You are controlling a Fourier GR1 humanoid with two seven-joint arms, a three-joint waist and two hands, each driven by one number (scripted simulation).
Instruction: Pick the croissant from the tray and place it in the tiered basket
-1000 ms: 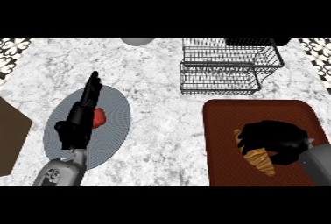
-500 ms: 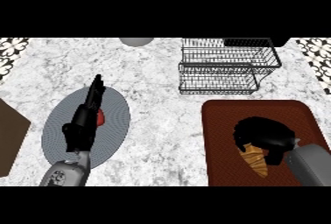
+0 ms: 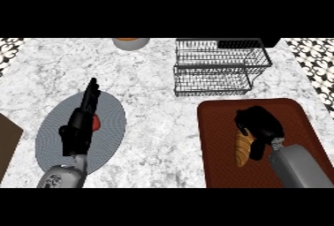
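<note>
A golden-brown croissant [image 3: 243, 148] lies lengthwise on the dark red tray [image 3: 218, 132] at the right. My right hand [image 3: 261, 126] is over its far end and right side, fingers curled round it. The black wire tiered basket [image 3: 218, 66] stands at the back, just beyond the tray, with nothing seen in it. My left hand [image 3: 79, 126] rests open over the grey plate [image 3: 55, 132] at the left, fingers pointing away.
A small red object [image 3: 96, 123] lies on the grey plate, partly hidden by my left hand. A pale bowl [image 3: 130, 43] sits at the back edge. A brown board [image 3: 6, 145] shows at the left edge. Strips of patterned floor flank the marble counter.
The right hand has shifted left and farther along the tray, closing over the croissant's top end. The view has shifted slightly. The left hand stays over the plate.
</note>
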